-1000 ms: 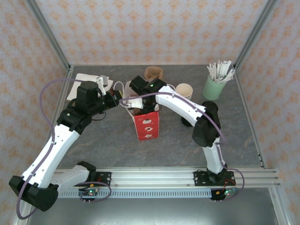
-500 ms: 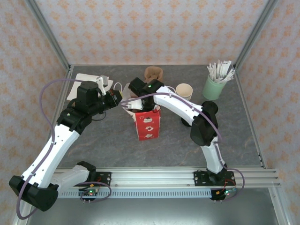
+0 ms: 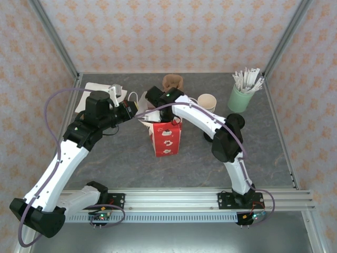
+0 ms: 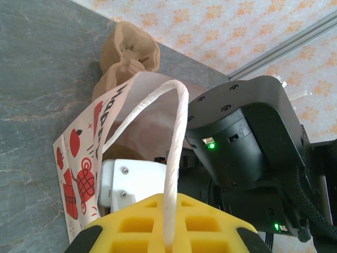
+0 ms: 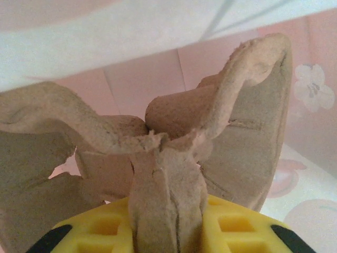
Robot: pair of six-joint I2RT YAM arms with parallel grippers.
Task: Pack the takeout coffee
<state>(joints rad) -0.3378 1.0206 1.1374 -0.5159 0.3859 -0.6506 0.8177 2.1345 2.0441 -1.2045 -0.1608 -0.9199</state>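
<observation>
The one takeout coffee cup point(image 3: 207, 101) in sight stood open and lidless, cream inside, on the grey table point(image 3: 116, 158). It was at about 2 o'clock from the red gift bag point(image 3: 167, 141), just beside the right arm point(image 3: 202, 118) and apart from both grippers. The overhead view gave that layout, with the bag upright mid-table and the right arm reaching down into its mouth from 1 o'clock, so the fingers there were hidden by arm and paper.

The right wrist view looked inside the bag's pink-lit walls. There the right gripper point(image 5: 167, 232) had its yellow fingers close on either side of the central rib of a brown pulp cup carrier point(image 5: 168, 158), touching it on both sides.

The left wrist view showed the left gripper point(image 4: 167, 229) with its fingers pressed together on the bag's white twisted-paper handle point(image 4: 176, 137), at the bag's 10 o'clock. Beyond the handle sat the right wrist's black housing point(image 4: 237, 137), green lights lit, over the bag's mouth.

A second pulp carrier point(image 3: 172, 81) lay behind the bag at 12 o'clock. Farther out, a mint cup point(image 3: 239, 99) of white sticks point(image 3: 247, 78) stood at 2 o'clock and white napkins point(image 3: 90, 90) lay at 10 o'clock.
</observation>
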